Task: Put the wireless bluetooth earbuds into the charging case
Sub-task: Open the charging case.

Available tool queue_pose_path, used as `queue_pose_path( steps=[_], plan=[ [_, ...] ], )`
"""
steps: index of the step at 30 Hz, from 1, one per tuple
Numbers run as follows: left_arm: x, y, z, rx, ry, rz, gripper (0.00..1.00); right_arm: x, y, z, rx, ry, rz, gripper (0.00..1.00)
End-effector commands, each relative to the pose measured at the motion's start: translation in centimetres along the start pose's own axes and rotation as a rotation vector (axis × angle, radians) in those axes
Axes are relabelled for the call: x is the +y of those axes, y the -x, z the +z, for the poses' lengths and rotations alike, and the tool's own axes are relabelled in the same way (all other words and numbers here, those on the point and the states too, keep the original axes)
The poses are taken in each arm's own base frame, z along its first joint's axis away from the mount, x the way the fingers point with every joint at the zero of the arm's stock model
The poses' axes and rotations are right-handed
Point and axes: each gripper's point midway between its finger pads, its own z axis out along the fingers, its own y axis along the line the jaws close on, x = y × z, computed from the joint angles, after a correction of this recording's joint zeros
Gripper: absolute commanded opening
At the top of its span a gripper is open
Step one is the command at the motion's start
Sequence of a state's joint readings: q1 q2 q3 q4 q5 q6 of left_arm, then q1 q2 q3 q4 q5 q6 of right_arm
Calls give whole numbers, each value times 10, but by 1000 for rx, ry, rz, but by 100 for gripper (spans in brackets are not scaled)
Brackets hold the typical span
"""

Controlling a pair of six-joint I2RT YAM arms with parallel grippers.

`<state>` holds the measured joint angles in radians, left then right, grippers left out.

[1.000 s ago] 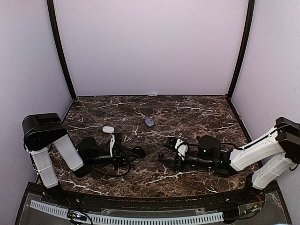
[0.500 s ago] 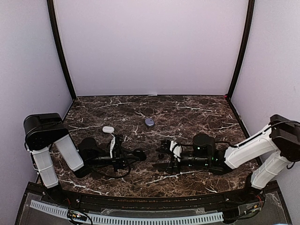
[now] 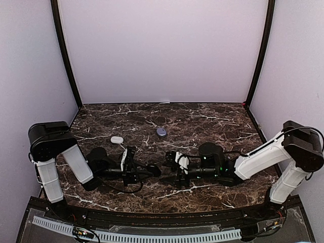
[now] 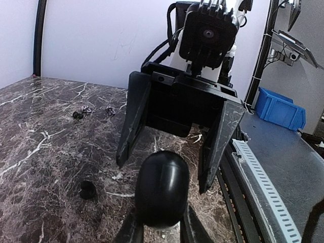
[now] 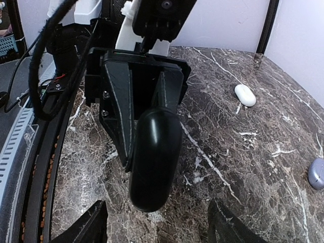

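Right fingers (image 5: 88,230) have slid left and stand open, seemingly flanking the black charging case (image 4: 162,187). Left fingers (image 4: 134,230) clamp it.

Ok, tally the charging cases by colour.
black charging case: 1
white charging case: 1
purple charging case: 1
Total: 3

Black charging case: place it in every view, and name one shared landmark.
Top external: black charging case low centre, held in the left claw, facing the open right claw.
Left wrist: bottom centre, in front of the right claw.
Right wrist: centre, clamped by the left claw.
Shared landmark: the dark marble table.
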<state>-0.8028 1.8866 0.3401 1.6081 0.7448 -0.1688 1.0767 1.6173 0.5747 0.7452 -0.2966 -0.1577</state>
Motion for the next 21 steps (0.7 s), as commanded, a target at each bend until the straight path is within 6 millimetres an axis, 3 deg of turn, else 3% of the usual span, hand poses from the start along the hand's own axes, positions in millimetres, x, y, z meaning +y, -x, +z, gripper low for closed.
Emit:
queue_pose_path(
  steps=[1,12,21],
  plan=[
    [-15,34,2,-119,-64,138,19,-5,6,8,-12,12,49,66],
    [-17,30,5,-101,-80,145,19,-13,7,10,-18,10,106,64],
    [-20,31,6,-105,-90,153,19,-26,13,-5,-58,-52,107,63]
  ],
)
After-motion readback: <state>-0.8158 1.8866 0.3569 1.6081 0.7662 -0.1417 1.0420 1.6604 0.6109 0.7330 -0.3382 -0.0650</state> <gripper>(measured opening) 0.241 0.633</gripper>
